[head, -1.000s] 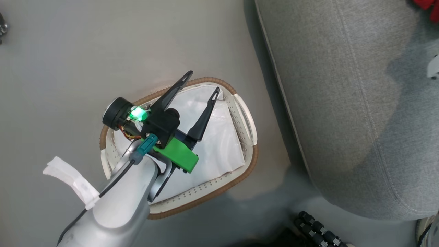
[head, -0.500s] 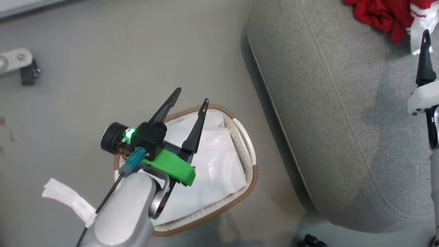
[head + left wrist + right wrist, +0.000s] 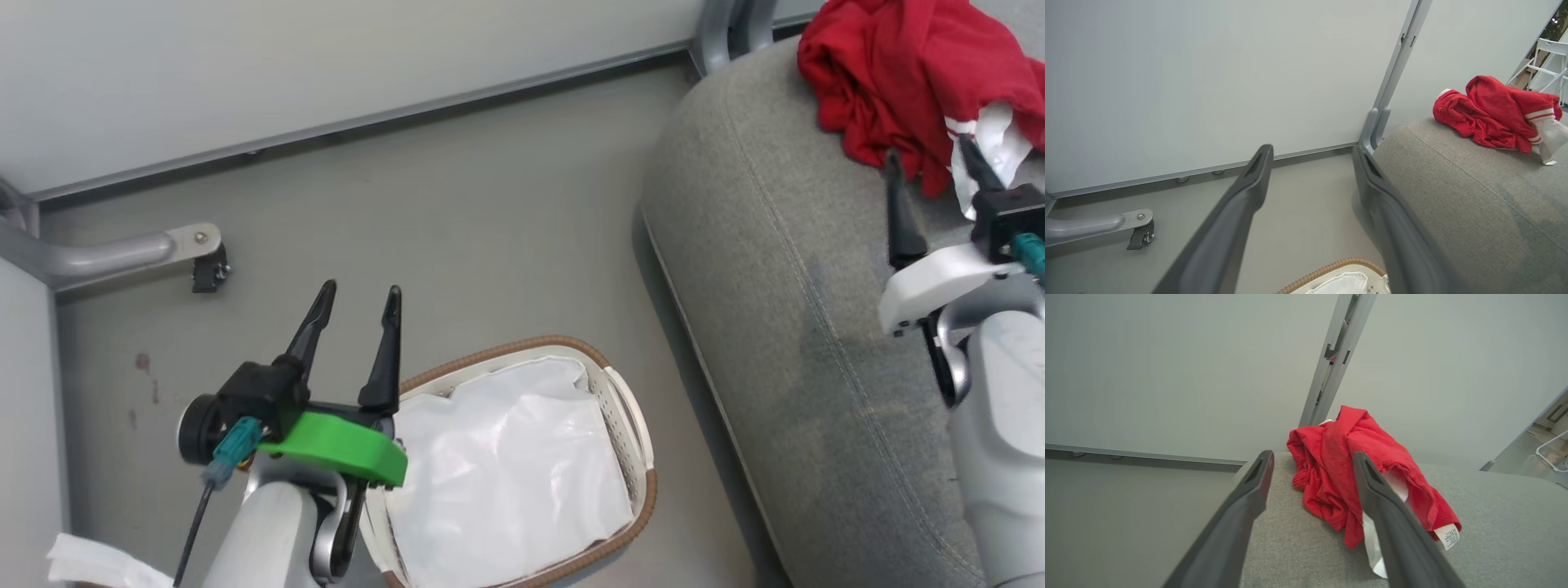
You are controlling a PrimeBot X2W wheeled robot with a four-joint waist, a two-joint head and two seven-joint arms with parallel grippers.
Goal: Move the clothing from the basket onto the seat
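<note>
The clothing (image 3: 890,73) lies as a crumpled bright red heap of soft fabric on the seat (image 3: 775,327), near its rounded far end. White striped trim (image 3: 1539,114) shows at one edge. A small white label (image 3: 1447,535) hangs from it, its print too small to read. The seat is a big grey sofa in coarse woven upholstery with stitched seams curving along its rounded edge. Beside it on the floor (image 3: 408,212) stands the basket (image 3: 624,425). It is oval, in white perforated plastic with a brown woven rim, and in it lies a wrinkled white liner (image 3: 506,474). The floor is smooth, matte grey. Behind it rise pale panel walls (image 3: 245,65), joined by a grey metal post (image 3: 1396,61), with a metal foot (image 3: 196,253) resting on the floor. The left gripper (image 3: 361,287) hangs by the basket's far-left edge on a green plastic mount (image 3: 343,445), its dark tapered fingers apart and empty. The right gripper (image 3: 928,151) is over the seat by the heap, fingers apart; whether a tip touches the cloth cannot be told.
</note>
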